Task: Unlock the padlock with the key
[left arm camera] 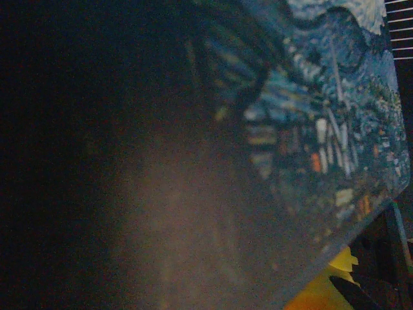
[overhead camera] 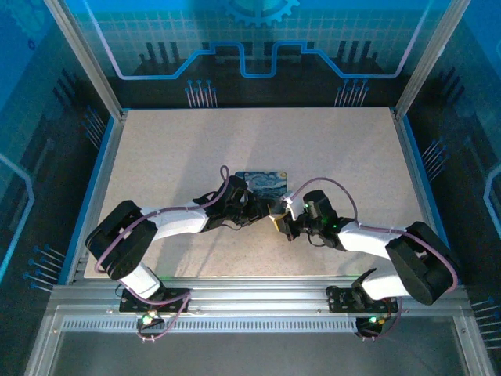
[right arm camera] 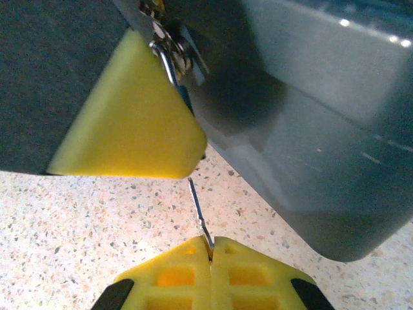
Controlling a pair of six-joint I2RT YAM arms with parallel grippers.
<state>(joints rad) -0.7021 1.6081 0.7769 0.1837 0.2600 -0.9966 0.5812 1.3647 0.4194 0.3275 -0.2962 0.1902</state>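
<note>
Right wrist view: right gripper is clamping the key between its two yellow fingertips, jaws pressed together with no gap showing. The thin key blade is sticking straight out ahead of the fingertips, tilting slightly left. Its tip is ending just short of the lower edge of another yellow finger, which is sitting ahead and to the left of the right gripper.

The padlock is lying farther ahead than the key tip, beyond that yellow finger. It is tucked between the finger's upper right edge and the grey side wall of the tin box. Its silvery shackle and body are touching the finger. The keyhole is not making itself out. Key and padlock are apart.

The box wall is running ahead and to the right of the right gripper, over the speckled table.

Top view: left gripper and right gripper are meeting nose to nose at the near edge of the tin box, the left one touching the box.

Left wrist view: the painted lid of the tin box is sitting very close against the camera, blurred and dark. Cannot tell whether the left gripper's jaws are wide or narrow, nor what they are gripping.
</note>
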